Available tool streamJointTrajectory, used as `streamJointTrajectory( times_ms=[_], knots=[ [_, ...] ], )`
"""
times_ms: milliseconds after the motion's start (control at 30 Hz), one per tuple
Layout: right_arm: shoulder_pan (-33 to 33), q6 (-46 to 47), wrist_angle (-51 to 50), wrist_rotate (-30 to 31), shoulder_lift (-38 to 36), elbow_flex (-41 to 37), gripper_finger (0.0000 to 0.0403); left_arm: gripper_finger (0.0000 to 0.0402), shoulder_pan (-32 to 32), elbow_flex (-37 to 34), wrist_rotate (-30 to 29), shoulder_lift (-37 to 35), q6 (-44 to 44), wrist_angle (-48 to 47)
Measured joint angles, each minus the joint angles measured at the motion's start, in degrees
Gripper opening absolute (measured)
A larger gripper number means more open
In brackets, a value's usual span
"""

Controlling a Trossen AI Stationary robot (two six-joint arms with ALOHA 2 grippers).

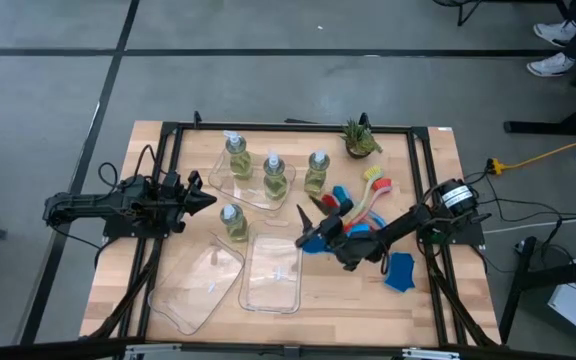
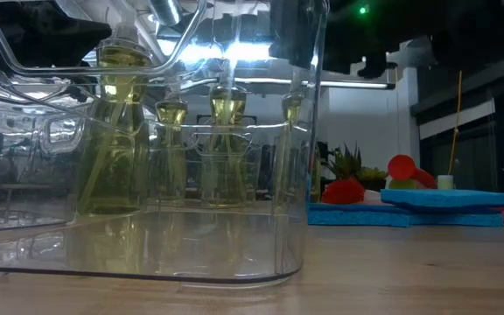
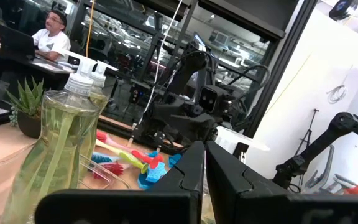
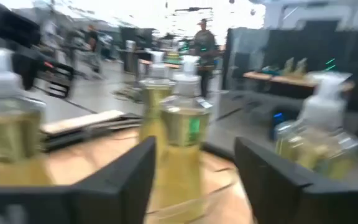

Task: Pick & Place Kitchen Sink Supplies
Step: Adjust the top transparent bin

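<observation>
Yellow-green bottles (image 1: pixel 273 178), blue sponges (image 1: pixel 399 271), seemingly red brushes (image 1: pixel 373 190)

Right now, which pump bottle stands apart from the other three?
The pump bottle nearest the empty clear trays; the other three line up farther back, toward the potted plant.
</observation>
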Motion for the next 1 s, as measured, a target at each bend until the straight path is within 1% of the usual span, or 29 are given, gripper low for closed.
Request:
streamJointTrajectory(
  times_ms=[100, 167, 267, 333, 433, 533, 700, 767, 933, 1000],
  knots=[
    [-0.7, 9.7, -3.0, -2.4, 0.0, 0.0, 0.0132, 0.0011, 0.0, 0.0, 0.0, 0.0, 0.0, 0.0],
    [-1.3, 15.1, -5.2, -3.8, 0.0, 0.1, 0.0102, 0.0011, 0.0, 0.0, 0.0, 0.0, 0.0, 0.0],
    [-2.4, 19.5, -10.2, -6.2, 0.0, 1.1, 0.0070, 0.0011, 0.0, 0.0, 0.0, 0.0, 0.0, 0.0],
    [-3.2, 22.0, -13.8, -7.8, 0.0, 2.3, 0.0057, 0.0011, 0.0, 0.0, 0.0, 0.0, 0.0, 0.0],
    [-4.7, 25.9, -19.3, -10.5, 0.0, 3.8, 0.0046, 0.0010, 0.0, 0.0, 0.0, 0.0, 0.0, 0.0],
    [-6.4, 29.7, -24.8, -13.9, 0.0, 4.9, 0.0044, 0.0011, 0.0, 0.0, 0.0, 0.0, 0.0, 0.0],
    [-9.6, 37.9, -35.4, -22.2, 0.0, 6.8, 0.0044, 0.0011, 0.0, 0.0, 0.0, 0.0, 0.0, 0.0],
    [-10.7, 40.8, -41.9, -25.7, -0.6, 8.0, 0.0044, 0.0011, 0.0, 0.0, 0.0, 0.0, 0.0, 0.0],
    [-13.4, 46.0, -60.3, -38.7, -4.0, 13.0, 0.0044, 0.0010, 0.0, 0.0, 0.0, 0.0, 0.0, 0.0],
    [-14.1, 48.7, -67.5, -41.5, -4.9, 15.4, 0.0044, 0.0011, 0.0, 0.0, 0.0, 0.0, 0.0, 0.0]
  ],
)
